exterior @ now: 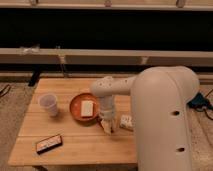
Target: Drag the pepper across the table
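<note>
Reaching down beside the orange plate, your gripper is just above the table; its jaw state and the pepper can't be made out. Nearby: one cup, one black device, possibly one bottle

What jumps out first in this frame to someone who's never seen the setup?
The big white robot arm fills the right foreground, reaching down so its gripper sits low over the wooden table, just right of the orange plate. The plate, with a pale square item on it, sits mid-table; a clear cup stands to its left and a flat black device lies near the front-left edge. The pepper isn't visible.
</note>
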`<state>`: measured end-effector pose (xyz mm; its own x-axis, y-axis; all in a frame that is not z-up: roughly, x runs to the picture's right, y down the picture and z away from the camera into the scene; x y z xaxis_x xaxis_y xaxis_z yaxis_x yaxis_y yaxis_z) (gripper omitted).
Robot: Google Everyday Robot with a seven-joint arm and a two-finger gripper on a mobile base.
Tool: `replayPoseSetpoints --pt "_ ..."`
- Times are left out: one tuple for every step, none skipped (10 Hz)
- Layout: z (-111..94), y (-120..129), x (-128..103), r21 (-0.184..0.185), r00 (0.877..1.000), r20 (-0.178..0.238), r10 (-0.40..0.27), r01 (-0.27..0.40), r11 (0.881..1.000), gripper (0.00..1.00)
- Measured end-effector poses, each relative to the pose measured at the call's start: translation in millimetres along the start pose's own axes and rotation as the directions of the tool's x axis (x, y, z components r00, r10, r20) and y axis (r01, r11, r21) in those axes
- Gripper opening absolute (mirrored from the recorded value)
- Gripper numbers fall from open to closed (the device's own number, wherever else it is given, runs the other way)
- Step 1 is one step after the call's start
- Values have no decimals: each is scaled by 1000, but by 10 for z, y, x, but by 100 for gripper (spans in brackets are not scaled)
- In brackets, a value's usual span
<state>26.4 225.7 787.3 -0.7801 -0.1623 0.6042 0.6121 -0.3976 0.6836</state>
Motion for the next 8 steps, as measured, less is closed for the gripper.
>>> replayPoseSetpoints --pt "-9 1 -6 5 1000 -7 -15 15 1000 60" --pt "-20 5 -10 7 1000 -14 -20 20 1000 68" --pt "-43 25 -15 8 999 -30 -24 24 1000 77" --pt "-81 54 -28 9 998 -50 -29 29 1000 80" --pt "-110 65 -27 11 997 -64 -36 37 999 80" --pt "-141 76 -27 14 996 -79 -45 47 999 80" --pt "-181 103 -31 17 994 -99 -50 52 998 80" --pt "-254 164 -10 17 989 -139 -48 51 999 80"
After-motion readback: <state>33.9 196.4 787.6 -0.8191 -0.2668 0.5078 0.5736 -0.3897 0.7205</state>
